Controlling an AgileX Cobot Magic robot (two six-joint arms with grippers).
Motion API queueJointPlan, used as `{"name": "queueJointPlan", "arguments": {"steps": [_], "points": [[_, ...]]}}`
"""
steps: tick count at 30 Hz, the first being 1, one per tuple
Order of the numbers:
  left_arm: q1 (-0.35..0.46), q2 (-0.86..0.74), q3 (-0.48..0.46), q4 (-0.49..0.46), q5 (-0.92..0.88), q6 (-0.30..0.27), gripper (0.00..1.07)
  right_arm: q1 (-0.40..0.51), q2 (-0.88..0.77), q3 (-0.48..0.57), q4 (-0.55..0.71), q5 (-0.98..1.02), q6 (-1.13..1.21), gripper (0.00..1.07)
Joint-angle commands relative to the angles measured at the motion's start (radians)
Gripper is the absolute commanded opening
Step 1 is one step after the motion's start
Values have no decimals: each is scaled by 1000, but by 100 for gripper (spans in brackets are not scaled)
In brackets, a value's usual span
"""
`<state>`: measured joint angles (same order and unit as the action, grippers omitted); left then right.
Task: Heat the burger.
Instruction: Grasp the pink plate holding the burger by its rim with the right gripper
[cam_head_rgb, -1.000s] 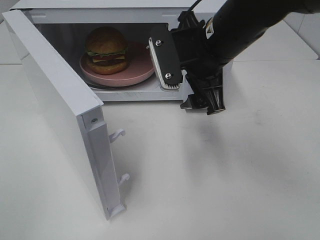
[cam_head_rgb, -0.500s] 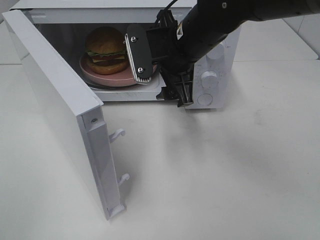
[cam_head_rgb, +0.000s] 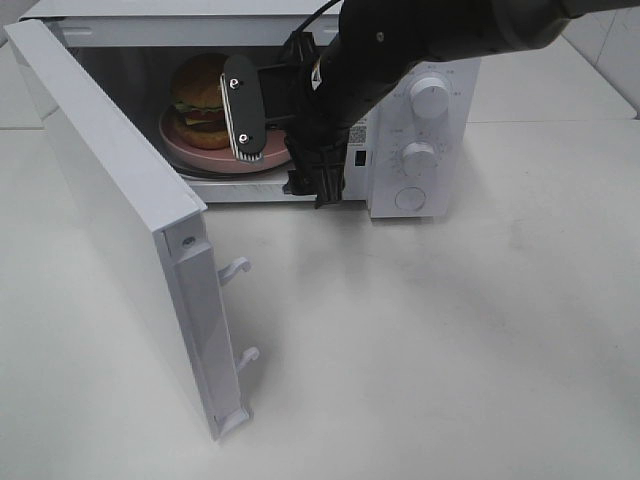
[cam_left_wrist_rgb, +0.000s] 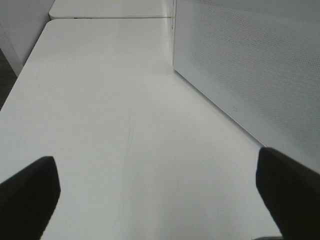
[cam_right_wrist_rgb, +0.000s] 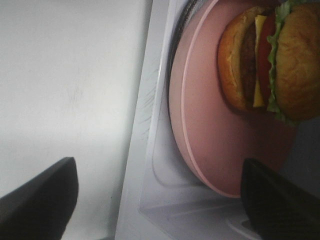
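- Two grippers are in view, one per arm. The right gripper (cam_head_rgb: 285, 172) has its jaws spread wide and grips nothing. It hangs at the mouth of the microwave (cam_head_rgb: 445, 130), in front of the right half of the cavity.
- Two flat black fingers (cam_head_rgb: 243, 105) form that claw. The nearer one has a pale ribbed pad held on by two screws.
- One burger (cam_head_rgb: 205, 95) sits upright inside the cavity, just beyond the open claw and not touched by it. It has a glossy brown domed bun, frilly green lettuce, red tomato, yellow cheese and a dark patty.
- One round pink plate (cam_head_rgb: 190, 150), smooth and shallow-rimmed, holds the burger and is wider than it.
- One microwave, white and boxy, has two round knobs (cam_head_rgb: 428, 98) and one round button (cam_head_rgb: 410, 198) on its right panel.
- One door (cam_head_rgb: 110, 200) stands swung wide to the left, with two small white hooks (cam_head_rgb: 235, 268) on its edge.
- One left gripper (cam_left_wrist_rgb: 157, 200) is also released and empty. It sits low over the plain white table (cam_head_rgb: 450, 350), beside an upright white dotted panel (cam_left_wrist_rgb: 250, 65).
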<state>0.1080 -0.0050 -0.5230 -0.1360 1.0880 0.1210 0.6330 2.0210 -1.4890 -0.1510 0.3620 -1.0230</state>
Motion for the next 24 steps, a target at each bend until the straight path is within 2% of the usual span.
{"name": "queueJointPlan", "arguments": {"steps": [1,17,24], "points": [[1,-16,3,-9,-13,-3,100,21,38,-39,-22,-7,37,85],[1,-16,3,-9,-13,-3,100,27,204,-219,-24,14,87,82],[1,-16,3,-9,-13,-3,100,20,289,-334,-41,61,88,82]]}}
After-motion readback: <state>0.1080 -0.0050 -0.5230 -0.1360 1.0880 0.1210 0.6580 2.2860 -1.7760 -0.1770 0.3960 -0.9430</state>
